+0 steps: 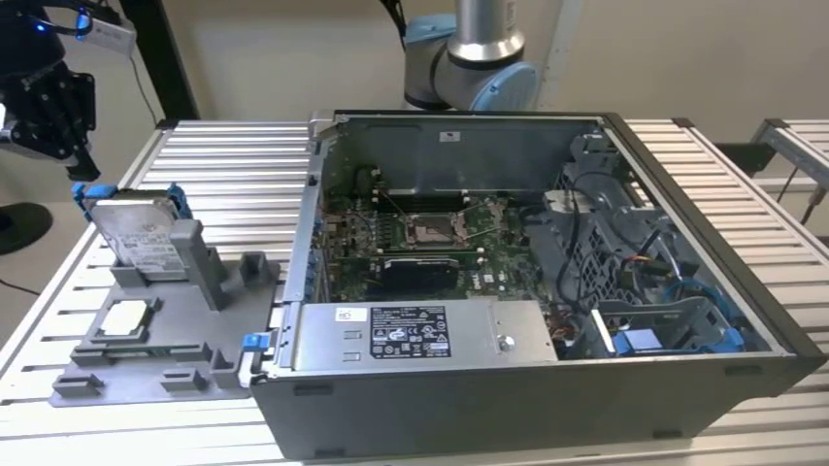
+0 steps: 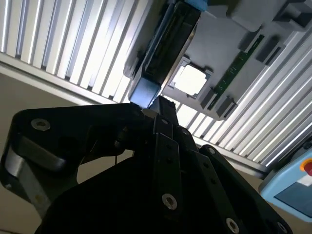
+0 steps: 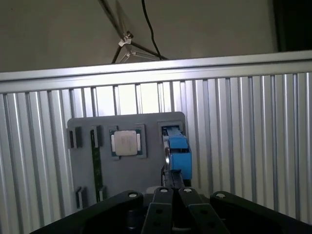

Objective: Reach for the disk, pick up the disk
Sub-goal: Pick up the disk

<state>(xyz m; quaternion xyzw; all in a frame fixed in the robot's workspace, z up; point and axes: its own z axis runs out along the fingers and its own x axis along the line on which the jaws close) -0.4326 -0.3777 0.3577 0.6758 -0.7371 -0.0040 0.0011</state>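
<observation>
The disk (image 1: pixel 136 238) stood on edge in a slot of the grey holder tray (image 1: pixel 155 374), at about nine o'clock from the open computer case (image 1: pixel 545 388) in the exterior view, and it had not been lifted. I had the gripper (image 1: pixel 81 163) hanging at roughly eleven o'clock from the disk, its tip just above the blue rail on the upper edge. I could not tell whether it was touching the rail. In both wrist views the fingers (image 3: pixel 163 204) looked drawn together with no gap I could make out, and they had hold of nothing. I judged the reach nearly complete, with the grasp and the lift both left to do.

The disk was a flat silver-grey metal slab with a white printed label on its broad face and smooth blue plastic rails along its edges. In the first wrist view it showed edge-on as a thin dark body capped in blue (image 3: pixel 178 151). The tray looked like matte moulded plastic with raised blocks and recesses. One recess held a small square chip (image 1: pixel 126 317) with a dull metallic top. A narrow green memory stick (image 3: pixel 96 165) stood in a slot beside it. Everything rested on a table (image 1: pixel 220 155) of ribbed aluminium slats that caught the light in bright stripes.
</observation>
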